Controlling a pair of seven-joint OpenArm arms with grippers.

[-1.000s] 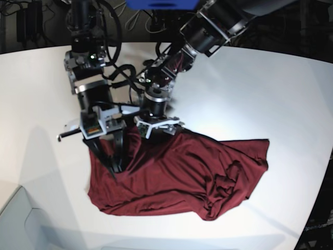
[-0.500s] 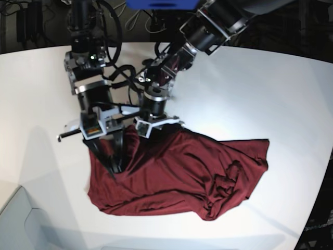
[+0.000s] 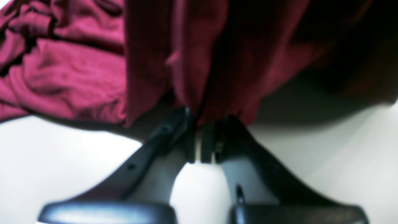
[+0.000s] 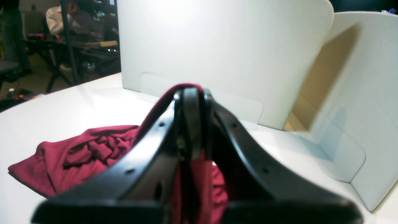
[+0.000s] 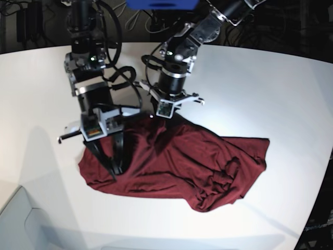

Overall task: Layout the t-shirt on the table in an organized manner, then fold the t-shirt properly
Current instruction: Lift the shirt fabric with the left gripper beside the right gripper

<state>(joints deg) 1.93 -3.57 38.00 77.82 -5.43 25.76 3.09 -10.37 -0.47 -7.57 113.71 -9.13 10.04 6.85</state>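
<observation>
Left hand [image 3: 203, 137] is pinching a gathered fold of the t-shirt [image 5: 177, 161], fingers pressed together on the cloth; in its wrist view the fabric is hanging from the tips and draping away toward 12 o'clock. Right hand [image 4: 192, 124] is also clamped on cloth, a maroon edge showing over and under the closed fingers.

In the base view the left hand [image 5: 169, 112] is sitting at the shirt's 12 o'clock edge, lifting it into a small peak. The right hand [image 5: 115, 164] is at about 9 o'clock of the shirt, holding the cloth up high. The rest of the shirt is lying crumpled on the bench [image 5: 270, 94], with a bunched knot of folds at roughly 4 o'clock.

Judgement: I am in the lay-out stage, nowhere near folding. To do this well I am planning to:
- raise both hands together so the body hangs free of the bench;
- draw them apart until the edge between them is running taut, not sagging;
- keep both pinches firm, since thin jersey slips readily;
- drag slowly away from the bunched side so the knot pulls flat rather than rolling under.

I cannot tell which seam or hem each hand is holding; worth checking before spreading.
</observation>
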